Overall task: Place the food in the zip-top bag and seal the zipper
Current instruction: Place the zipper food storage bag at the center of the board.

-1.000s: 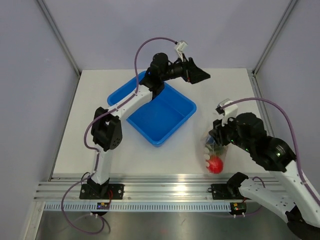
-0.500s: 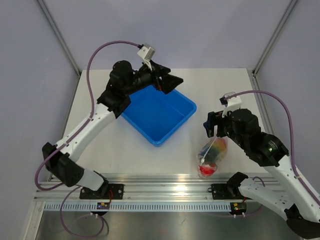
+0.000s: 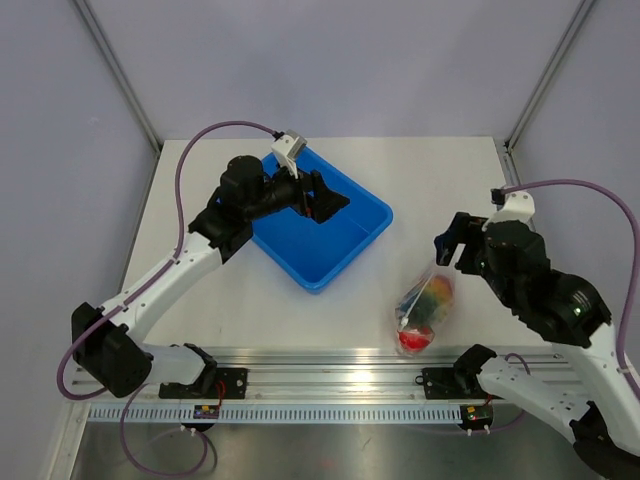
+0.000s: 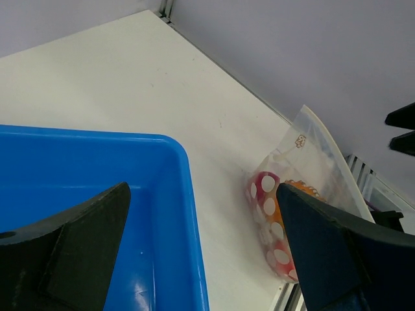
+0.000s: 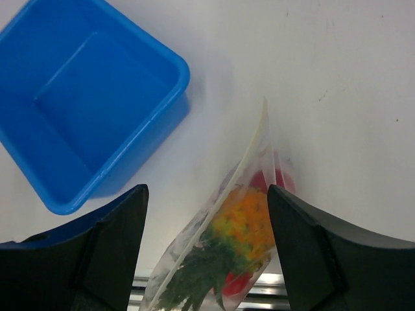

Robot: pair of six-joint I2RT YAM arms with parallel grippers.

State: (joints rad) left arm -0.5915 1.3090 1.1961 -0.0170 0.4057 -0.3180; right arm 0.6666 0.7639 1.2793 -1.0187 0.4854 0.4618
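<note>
Overhead, whole tray [image 3: 325,242], right wrist, bagged pineapple crown [image 5: 201,272]

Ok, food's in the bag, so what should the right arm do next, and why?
Probably lower the right gripper onto the raised mouth edge of the zip-top bag and pinch along it. The food is inside, the gripper's jaws stand open and empty, and whether the zipper is pressed shut cannot be told.

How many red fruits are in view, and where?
2, both inside the zip-top bag: one red fruit on the pineapple's far side, the other red fruit beside its leaves. More may be hidden.
</note>
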